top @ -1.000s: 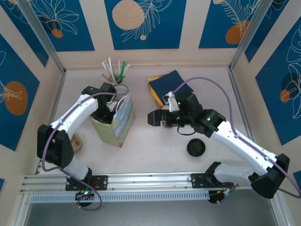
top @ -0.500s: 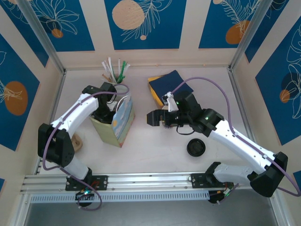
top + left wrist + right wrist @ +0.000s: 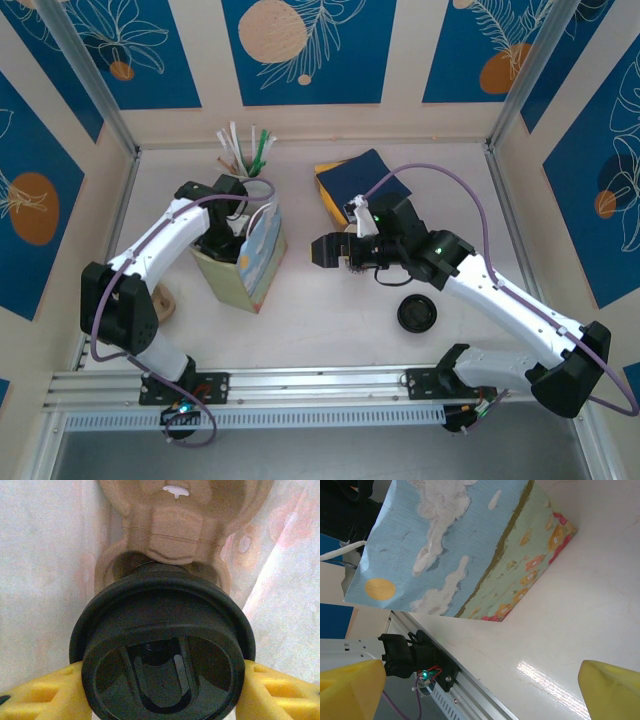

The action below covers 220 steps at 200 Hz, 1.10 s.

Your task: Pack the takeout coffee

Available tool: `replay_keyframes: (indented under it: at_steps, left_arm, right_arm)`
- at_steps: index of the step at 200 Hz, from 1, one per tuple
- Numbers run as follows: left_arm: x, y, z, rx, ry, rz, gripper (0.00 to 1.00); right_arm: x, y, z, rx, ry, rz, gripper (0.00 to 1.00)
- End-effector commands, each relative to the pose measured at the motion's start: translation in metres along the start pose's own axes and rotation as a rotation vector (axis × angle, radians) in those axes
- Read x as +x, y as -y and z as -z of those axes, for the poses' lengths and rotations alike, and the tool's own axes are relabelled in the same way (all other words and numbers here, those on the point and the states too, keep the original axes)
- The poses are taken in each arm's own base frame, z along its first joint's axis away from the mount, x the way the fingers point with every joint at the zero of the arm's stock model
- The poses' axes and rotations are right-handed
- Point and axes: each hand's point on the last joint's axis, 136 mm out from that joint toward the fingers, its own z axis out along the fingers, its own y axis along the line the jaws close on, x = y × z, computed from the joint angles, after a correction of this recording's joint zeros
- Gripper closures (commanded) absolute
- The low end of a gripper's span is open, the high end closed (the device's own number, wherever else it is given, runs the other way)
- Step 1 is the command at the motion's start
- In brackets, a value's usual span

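Two yellow left fingers [image 3: 35, 697] press on opposite sides of the takeout coffee [image 3: 162, 645], holding it by its round black lid inside the gift bag [image 3: 262, 255]. In the left wrist view the lid hides the cup's body. Under it, at the bottom of the bag, lies a moulded pulp cup carrier [image 3: 172, 525], with the bag's pale walls rising on either side. It cannot be told whether the cup is seated in a well of the carrier. From above, the left arm [image 3: 165, 235] reaches down into the bag's open top from the bag's left side.

The right fingers [image 3: 350, 690] stand wide apart and hold nothing. They are to the right of the bag, apart from it, and face its printed side of sky, clouds and flowers. A loose black lid [image 3: 417, 313] lies on the worktop [image 3: 330, 310] further right of the bag and nearer the arm bases. Behind the bag stands a bunch of white and green sticks [image 3: 243, 150], too small to name. Behind and to the right of the bag lies a navy stack with a yellow edge [image 3: 358, 178].
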Motion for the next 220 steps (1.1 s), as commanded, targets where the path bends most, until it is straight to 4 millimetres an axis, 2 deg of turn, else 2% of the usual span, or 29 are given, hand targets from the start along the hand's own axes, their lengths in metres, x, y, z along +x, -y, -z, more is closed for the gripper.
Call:
replay_keyframes:
  at_steps: [1, 153, 220]
  left_arm:
    - [0.0018, -0.0167, -0.0356, -0.053, -0.072, 0.038, 0.52]
    - [0.0014, -0.0157, -0.0338, -0.051, -0.063, 0.057, 0.52]
    - [0.0008, -0.0166, -0.026, -0.059, -0.055, 0.054, 0.52]
  right_arm:
    - [0.0006, -0.0033, -0.0012, -0.015, -0.007, 0.0, 0.01]
    - [0.0019, -0.0029, -0.0017, -0.011, -0.009, 0.001, 0.01]
    - [0.0019, -0.003, -0.0022, -0.013, -0.009, 0.0, 0.01]
